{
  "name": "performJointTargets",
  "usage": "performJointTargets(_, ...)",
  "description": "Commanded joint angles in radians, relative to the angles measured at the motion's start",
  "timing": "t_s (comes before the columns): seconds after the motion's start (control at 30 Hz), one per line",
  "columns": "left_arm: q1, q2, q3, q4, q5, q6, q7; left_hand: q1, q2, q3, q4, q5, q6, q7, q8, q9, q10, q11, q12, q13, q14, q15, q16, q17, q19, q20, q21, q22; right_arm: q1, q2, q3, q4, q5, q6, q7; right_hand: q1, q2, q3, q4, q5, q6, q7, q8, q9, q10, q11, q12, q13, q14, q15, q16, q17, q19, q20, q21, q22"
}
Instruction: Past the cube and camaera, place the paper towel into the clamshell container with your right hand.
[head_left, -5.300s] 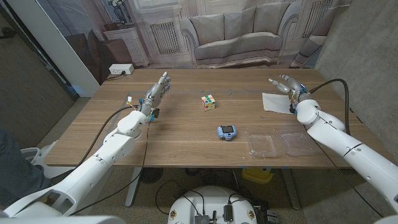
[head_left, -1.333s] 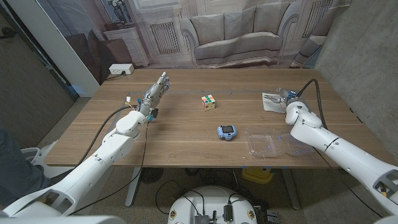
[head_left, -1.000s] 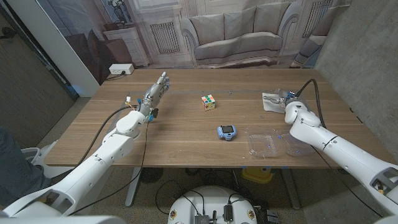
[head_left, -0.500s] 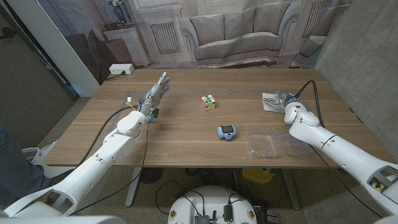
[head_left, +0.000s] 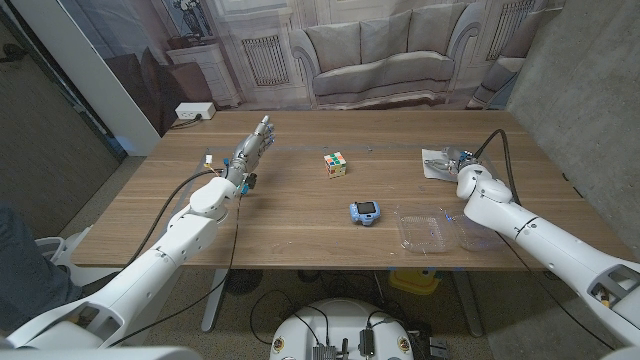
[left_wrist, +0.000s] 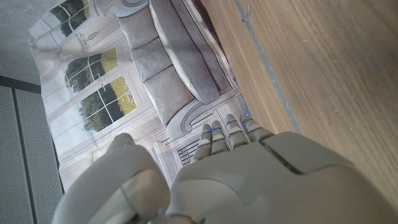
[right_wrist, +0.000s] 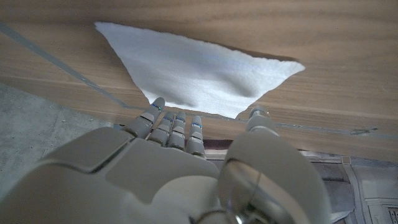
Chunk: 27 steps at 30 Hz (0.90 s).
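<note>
The white paper towel (head_left: 434, 160) (right_wrist: 199, 73) lies flat on the table's far right. My right hand (head_left: 455, 158) (right_wrist: 186, 168) reaches over it with fingers (right_wrist: 175, 121) and thumb apart, the tips at the towel's near edge, nothing gripped. The colourful cube (head_left: 335, 164) stands mid-table. Nearer the front edge lies the small blue toy camera (head_left: 364, 212). The clear clamshell container (head_left: 445, 231) lies open at the front right, both halves up. My left hand (head_left: 252, 147) (left_wrist: 236, 180) stays at the far left with fingers stretched out, holding nothing.
A white power strip (head_left: 194, 111) sits at the table's far left corner. Bare wood (head_left: 290, 215) spreads between my left arm and the cube. My right forearm (head_left: 510, 215) passes just above the container's right half. A printed sofa backdrop hangs behind the table.
Since 5.3 s ago my right hand has swung in and come down over the paper towel. Over the last second it has barely shifted. The left arm has not moved.
</note>
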Motion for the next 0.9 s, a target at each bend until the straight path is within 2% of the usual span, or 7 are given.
performJointTargets(0.03, -0.006, -0.002, 0.004, 0.002, 0.002, 0.010, 0.001, 0.002, 0.003, -0.005, 0.003, -0.003, 0.011, -0.001, -0.001, 0.002, 0.002, -0.002, 0.001, 0.004, -0.001, -0.001, -0.002, 0.003, -0.009, -0.008, -0.002, 0.003, 0.010, 0.011, -0.015, 0.021, -0.024, -0.018, 0.002, 0.022, 0.004, 0.006, -0.012, 0.007, -0.003, -0.001, 0.003, 0.004, -0.007, -0.005, -0.004, 0.002, -0.003, -0.001, -0.004, 0.003, 0.001, -0.017, -0.004, 0.004)
performJointTargets(0.63, -0.005, 0.000, 0.004, -0.003, 0.001, 0.014, 0.002, 0.003, 0.004, -0.009, 0.003, -0.004, 0.011, -0.004, -0.002, 0.002, 0.001, 0.000, 0.000, 0.004, -0.001, -0.002, -0.002, 0.003, -0.010, -0.004, -0.002, 0.003, 0.005, 0.025, -0.018, 0.036, -0.022, -0.023, 0.004, 0.072, 0.013, 0.025, -0.040, 0.006, 0.004, -0.010, 0.008, 0.004, -0.003, -0.012, 0.000, 0.003, 0.002, -0.004, -0.002, 0.002, 0.001, -0.016, -0.014, 0.004)
performJointTargets(0.8, -0.006, 0.000, 0.005, -0.003, 0.002, 0.013, 0.002, 0.003, 0.005, -0.010, 0.003, -0.005, 0.012, -0.003, -0.002, 0.002, 0.002, -0.005, 0.000, 0.004, 0.000, -0.004, -0.002, 0.003, -0.010, -0.003, -0.002, 0.003, -0.003, 0.025, -0.012, 0.034, -0.021, -0.017, -0.010, 0.134, 0.025, 0.050, -0.067, 0.003, 0.017, -0.020, 0.012, 0.004, 0.016, -0.019, 0.008, 0.003, 0.036, -0.024, 0.006, 0.002, 0.056, -0.022, -0.002, 0.007)
performJointTargets(0.9, -0.008, -0.002, 0.006, -0.001, 0.002, 0.013, 0.000, 0.004, 0.005, -0.010, 0.003, -0.005, 0.012, -0.004, -0.002, 0.002, 0.003, -0.004, 0.001, 0.004, -0.001, -0.003, -0.002, 0.003, -0.012, -0.001, -0.002, 0.003, -0.003, 0.025, -0.010, 0.032, -0.021, -0.019, -0.014, 0.156, 0.029, 0.059, -0.073, 0.001, 0.027, -0.025, 0.015, 0.005, 0.026, -0.021, 0.012, 0.003, 0.049, -0.032, 0.007, 0.002, 0.076, -0.023, 0.002, 0.007)
